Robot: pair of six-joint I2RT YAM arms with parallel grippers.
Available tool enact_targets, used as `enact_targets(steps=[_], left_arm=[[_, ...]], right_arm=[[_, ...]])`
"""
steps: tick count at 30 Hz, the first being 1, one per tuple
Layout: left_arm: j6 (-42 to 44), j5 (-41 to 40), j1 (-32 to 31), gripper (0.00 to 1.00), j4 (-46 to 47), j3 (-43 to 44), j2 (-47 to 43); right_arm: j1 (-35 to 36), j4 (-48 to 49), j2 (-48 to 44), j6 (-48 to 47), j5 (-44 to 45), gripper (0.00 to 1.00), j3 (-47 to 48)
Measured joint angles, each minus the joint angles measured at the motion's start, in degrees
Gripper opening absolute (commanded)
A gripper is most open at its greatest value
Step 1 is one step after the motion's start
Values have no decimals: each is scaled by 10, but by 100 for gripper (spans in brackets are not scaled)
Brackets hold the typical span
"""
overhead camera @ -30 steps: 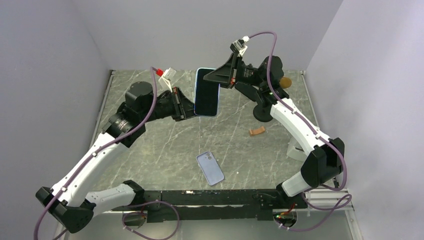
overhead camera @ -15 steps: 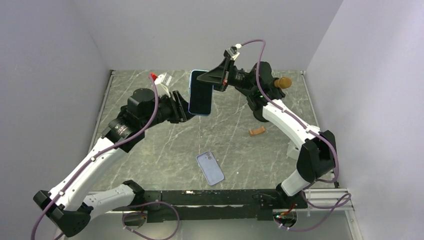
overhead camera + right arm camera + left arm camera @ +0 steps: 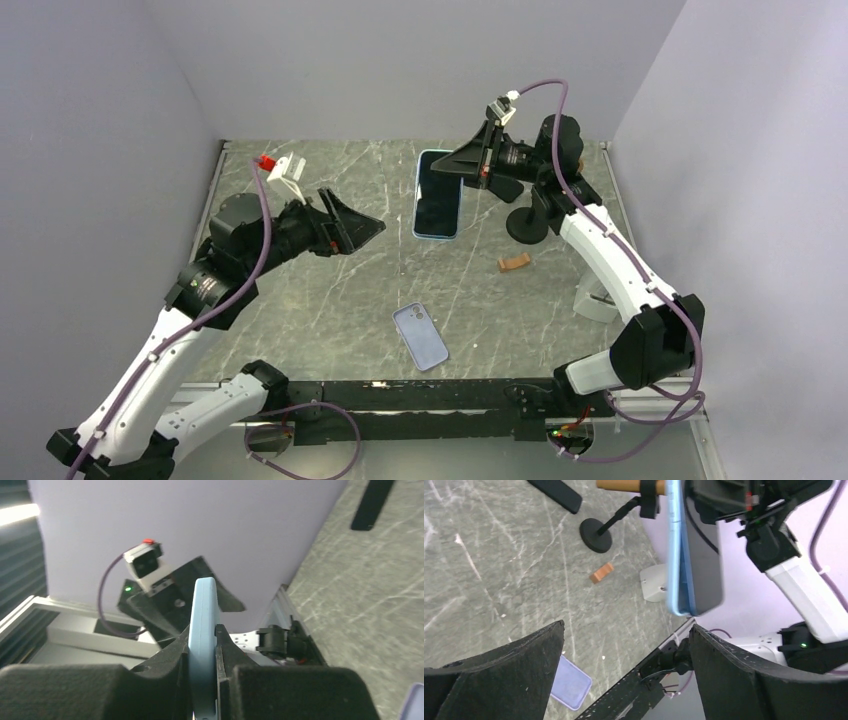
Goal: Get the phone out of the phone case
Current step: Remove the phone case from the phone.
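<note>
Arms: 2, the left gripper and the right gripper, both raised over the counter.
Phones: 1. The phone hangs upright in the air above the far middle of the counter, with a dark face and a light-blue rim all round.
Cases: 1 lying loose. The lavender case lies flat on the counter near the front middle, well apart from the phone, its camera corner at the far right.
Left fingers: spread wide, holding nothing, off to the left of the phone and not touching it.
Right fingers: pinched narrow on the phone's right long edge, near its top, 1 on each face.
Other things: 1 black stand with a round base, 1 small brown block, 1 white piece beside the right arm.
Inside the lavender case: cannot tell; only its outer back shows.
Light-blue rim: the phone's own body or a 2nd case, cannot tell.
Cut off: the right wrist view catches only 1 corner of the lavender case; in the top view the stand's upper part is hidden behind the right arm.
Hard to make out: 1 black bar on the counter, cut by the frame edge.
</note>
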Motion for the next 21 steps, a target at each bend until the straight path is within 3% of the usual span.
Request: enact_targets(steps=[4, 7, 11, 21], left_arm=[[-38, 35, 1, 94, 23, 16, 5], [-91, 86, 1, 85, 81, 9, 22], [-178, 150, -2, 82, 186, -33, 50], [-304, 193, -20, 65, 294, -100, 68]], right_arm=[[-7, -85, 0, -69, 3, 0, 18], [-7, -111, 0, -85, 4, 0, 17], [-7, -114, -1, -87, 3, 0, 17], [-7, -111, -2, -82, 4, 0, 14]])
